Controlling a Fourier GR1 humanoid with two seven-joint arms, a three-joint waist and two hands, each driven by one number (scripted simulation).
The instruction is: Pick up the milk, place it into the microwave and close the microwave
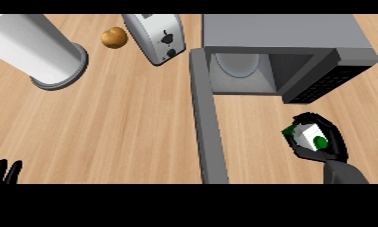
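The right hand [325,147] sits at the lower right of the head view, its black fingers and thumb curled round the milk [308,135], a small white carton with green marks that shows between them. Hand and carton are above the wooden worktop [125,121], in front of the microwave [295,46] and a little to the right of its opening, outside the cavity. The grey forearm runs down from the hand to the lower edge.

The microwave stands at the upper right with its door [207,121] swung wide open; the door shows as a long grey strip reaching from the oven's left front corner toward the lower edge. Inside the cavity a pale round turntable [238,65] is visible. The dark control panel [325,82] is on the oven's right side.

The left hand [10,172] shows only as straight black fingers at the lower left corner, pointing up, touching nothing.

At the upper left stands a large white cylinder [40,51]. Near it, to the right, lies a round brownish item [114,37], and just beside that a silver toaster [156,36].
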